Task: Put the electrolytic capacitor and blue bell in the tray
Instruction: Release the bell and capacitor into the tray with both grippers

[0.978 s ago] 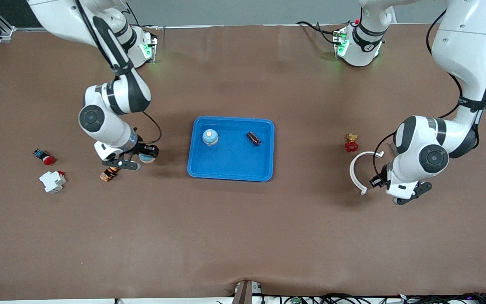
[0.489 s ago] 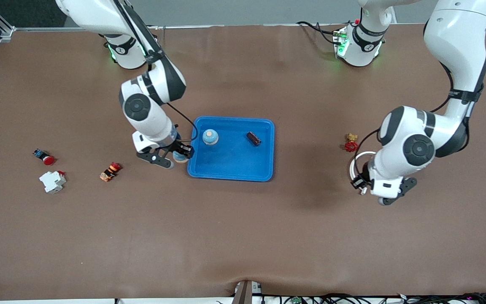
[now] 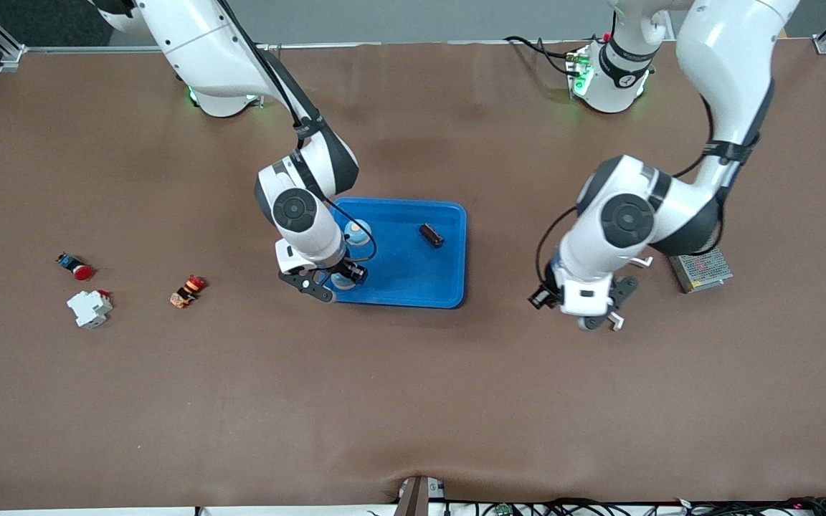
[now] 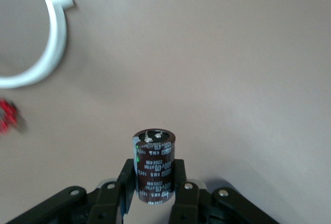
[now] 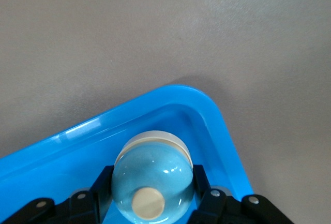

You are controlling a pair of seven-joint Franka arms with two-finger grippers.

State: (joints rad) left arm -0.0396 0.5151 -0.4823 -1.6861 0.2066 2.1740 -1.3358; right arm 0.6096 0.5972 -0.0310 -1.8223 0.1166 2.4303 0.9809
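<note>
1. Over the tray's (image 3: 449,215) corner nearest the front camera at the right arm's end, the right end effector (image 3: 340,278) pinches a blue bell (image 5: 151,180) by its sides, its cream button facing the wrist camera.
2. Above bare surface (image 3: 413,401) between the tray and a white curved clip (image 4: 49,53), the left end effector (image 3: 594,313) holds up an electrolytic capacitor (image 4: 153,164), a dark brown cylinder gripped partway along its body.
3. Already inside the tray lie a second blue bell (image 3: 360,231) and a dark cylinder (image 3: 431,235), well apart.
4. Judged from this moment, the right arm should lower the bell fully inside the rim, clear of the corner wall, before letting go; the left arm should cross to the tray and release low, so the cylinder does not roll.
5. Hard to make out: the front view hides the left arm's load under the wrist, part of the clip too; a red blur at the left wrist view's edge cannot be identified. A grey box (image 3: 700,269) lies near the left arm.
</note>
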